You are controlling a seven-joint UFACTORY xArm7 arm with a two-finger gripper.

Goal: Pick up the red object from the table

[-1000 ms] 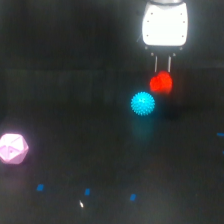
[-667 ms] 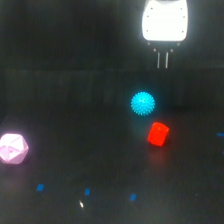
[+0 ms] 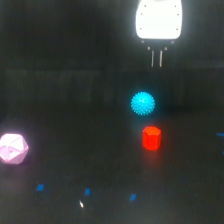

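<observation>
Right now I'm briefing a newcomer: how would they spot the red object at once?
On the black table, look below the white tool to the cyan spiky ball. Just beneath it stands the red object, apart from it: smooth and stubby, smaller than the pink polyhedron.

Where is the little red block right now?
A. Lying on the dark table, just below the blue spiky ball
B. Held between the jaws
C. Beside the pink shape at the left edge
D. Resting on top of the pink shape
A: the red object lies on the table, just below the cyan spiky ball in the exterior view, far beneath the gripper, whose jaws hold nothing.
</observation>
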